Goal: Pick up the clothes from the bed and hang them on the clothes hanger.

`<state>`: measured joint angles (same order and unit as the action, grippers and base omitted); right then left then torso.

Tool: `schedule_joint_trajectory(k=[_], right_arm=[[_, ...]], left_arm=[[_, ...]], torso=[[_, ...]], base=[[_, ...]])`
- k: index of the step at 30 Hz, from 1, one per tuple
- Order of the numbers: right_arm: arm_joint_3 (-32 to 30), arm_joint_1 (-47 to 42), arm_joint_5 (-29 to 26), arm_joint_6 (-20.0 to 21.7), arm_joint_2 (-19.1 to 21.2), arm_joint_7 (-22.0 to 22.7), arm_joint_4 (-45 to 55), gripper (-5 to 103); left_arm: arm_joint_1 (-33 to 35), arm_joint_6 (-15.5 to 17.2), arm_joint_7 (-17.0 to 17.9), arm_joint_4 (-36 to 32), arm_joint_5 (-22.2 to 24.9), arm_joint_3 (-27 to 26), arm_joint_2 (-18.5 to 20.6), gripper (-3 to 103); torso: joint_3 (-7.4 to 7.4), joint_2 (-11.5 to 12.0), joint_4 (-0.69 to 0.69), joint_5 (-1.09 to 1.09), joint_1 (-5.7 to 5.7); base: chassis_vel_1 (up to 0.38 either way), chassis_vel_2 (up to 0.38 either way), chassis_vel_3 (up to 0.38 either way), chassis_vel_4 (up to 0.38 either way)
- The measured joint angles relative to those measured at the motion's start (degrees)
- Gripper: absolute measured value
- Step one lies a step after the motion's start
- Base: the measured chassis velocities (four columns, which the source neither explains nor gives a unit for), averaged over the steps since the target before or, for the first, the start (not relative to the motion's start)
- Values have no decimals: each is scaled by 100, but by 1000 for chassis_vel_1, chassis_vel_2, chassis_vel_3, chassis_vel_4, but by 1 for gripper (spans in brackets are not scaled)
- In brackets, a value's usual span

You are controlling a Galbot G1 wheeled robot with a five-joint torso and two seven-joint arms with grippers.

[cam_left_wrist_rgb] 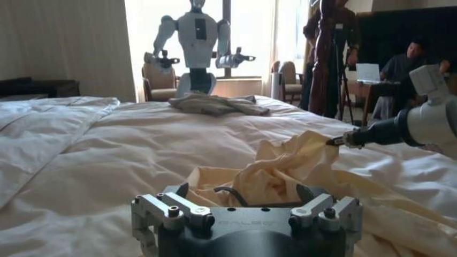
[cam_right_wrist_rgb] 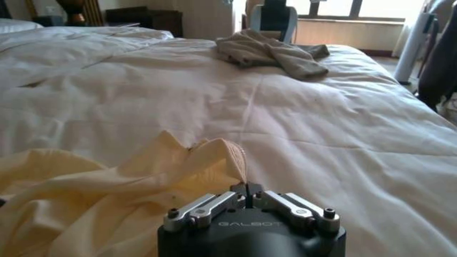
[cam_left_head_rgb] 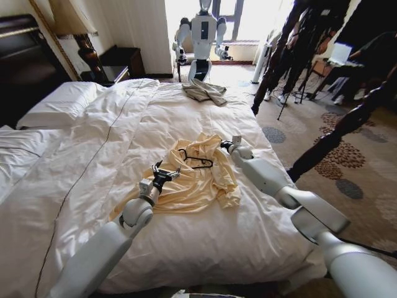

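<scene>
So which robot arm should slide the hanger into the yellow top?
Probably the left. The left gripper sits open over the top, close beside the hanger. The right gripper is shut on the top's edge, lifting it, so it's busy.

The raised word "GALBOT" is showing on the dark housing of the right gripper (cam_right_wrist_rgb: 246, 188); the same lettering is appearing, fainter, on the left gripper (cam_left_wrist_rgb: 246, 194) housing

I am facing the bed (cam_left_head_rgb: 93, 155); the top (cam_left_head_rgb: 192, 180) and a grey garment (cam_left_head_rgb: 205, 91) are lying on its duvet, well apart.
</scene>
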<state>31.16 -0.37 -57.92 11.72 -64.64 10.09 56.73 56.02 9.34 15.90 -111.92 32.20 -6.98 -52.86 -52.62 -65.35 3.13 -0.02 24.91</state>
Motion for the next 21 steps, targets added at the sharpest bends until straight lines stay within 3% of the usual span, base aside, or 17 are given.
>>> schedule_joint_trajectory(k=[2, 4, 12, 21], right_arm=[[170, 0, -45, 17, 180, 13, 306, -2], [558, -9, -55, 10, 619, -15, 1067, -2], [983, -14, -63, 20, 1352, 27, 2412, 0], [1095, 117, -105, 53, 1472, 167, 3247, 0]], left_arm=[[6, 0, 5, -9, -1, -1, -11, 100], [38, 1, 7, -28, -13, -7, -27, 100], [142, 8, 19, -116, -30, -17, -48, 100], [180, 27, 53, -181, -40, -1, -57, 100]], torso=[[0, 0, 0, 0, 0], [0, 0, -2, 0, -1], [0, 0, 0, 1, 0], [-1, 0, -2, 0, 0]], base=[[0, 0, 0, 0], [0, 0, 0, 0], [0, 0, 0, 0], [0, 0, 0, 0]])
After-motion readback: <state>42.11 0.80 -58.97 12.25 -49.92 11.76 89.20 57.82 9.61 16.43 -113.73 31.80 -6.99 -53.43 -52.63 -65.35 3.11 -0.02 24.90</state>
